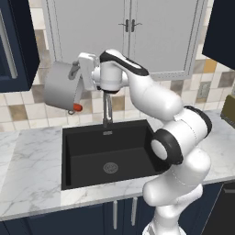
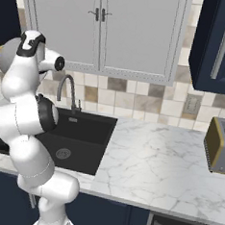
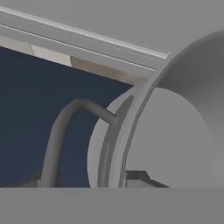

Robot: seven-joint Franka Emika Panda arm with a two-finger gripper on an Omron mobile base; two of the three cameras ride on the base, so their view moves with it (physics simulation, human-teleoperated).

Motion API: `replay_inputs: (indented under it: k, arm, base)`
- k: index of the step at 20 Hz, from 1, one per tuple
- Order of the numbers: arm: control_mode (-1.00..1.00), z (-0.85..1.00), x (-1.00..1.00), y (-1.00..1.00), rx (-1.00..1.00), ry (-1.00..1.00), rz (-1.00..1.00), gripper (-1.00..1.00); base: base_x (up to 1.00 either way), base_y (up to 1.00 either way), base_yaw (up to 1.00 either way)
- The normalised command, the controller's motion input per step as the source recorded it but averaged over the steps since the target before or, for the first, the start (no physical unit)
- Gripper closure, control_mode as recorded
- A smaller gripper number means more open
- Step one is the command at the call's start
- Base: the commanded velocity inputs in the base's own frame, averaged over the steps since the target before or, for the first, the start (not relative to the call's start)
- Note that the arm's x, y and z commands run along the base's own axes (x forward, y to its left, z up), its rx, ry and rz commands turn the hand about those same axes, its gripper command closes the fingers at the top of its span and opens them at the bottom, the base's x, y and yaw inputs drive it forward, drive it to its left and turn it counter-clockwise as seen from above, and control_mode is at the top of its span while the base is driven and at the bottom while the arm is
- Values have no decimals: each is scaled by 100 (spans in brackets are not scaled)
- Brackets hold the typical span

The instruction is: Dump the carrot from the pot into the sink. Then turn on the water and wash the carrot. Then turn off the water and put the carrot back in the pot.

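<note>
white marble counter [image 1: 32, 170] rims the sink [image 1: 92, 158]; the pot [image 1: 62, 89], pinched at its rim by the gripper [image 1: 79, 73], hangs tipped high above the sink's left side; the carrot [image 1: 76, 108] peeks from its lower lip, poised to drop straight down.

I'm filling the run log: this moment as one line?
phase: dumping | gripper: shut on pot, tipped above sink | carrot: at pot's lower rim

- Arm [image 1: 156, 98] is showing glossy white, rounded link shells.
- Joints are showing black bands and dark end caps.
- Gripper [image 1: 75, 71] body is appearing pale grey-white.
</note>
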Motion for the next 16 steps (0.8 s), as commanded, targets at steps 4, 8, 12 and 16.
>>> replay_inputs:
  k: [4, 8, 12, 16]
  arm:
    - [-100, 0, 29, -24, 5, 7, 0, 100]
    - [-100, 0, 33, -24, 4, 8, 0, 100]
    - [-100, 0, 31, -21, 8, 10, 0, 100]
    - [-100, 0, 33, -23, 11, 9, 0, 100]
  base:
    - [0, 0, 0]
    - [0, 0, 0]
    - [0, 0, 0]
    - [0, 0, 0]
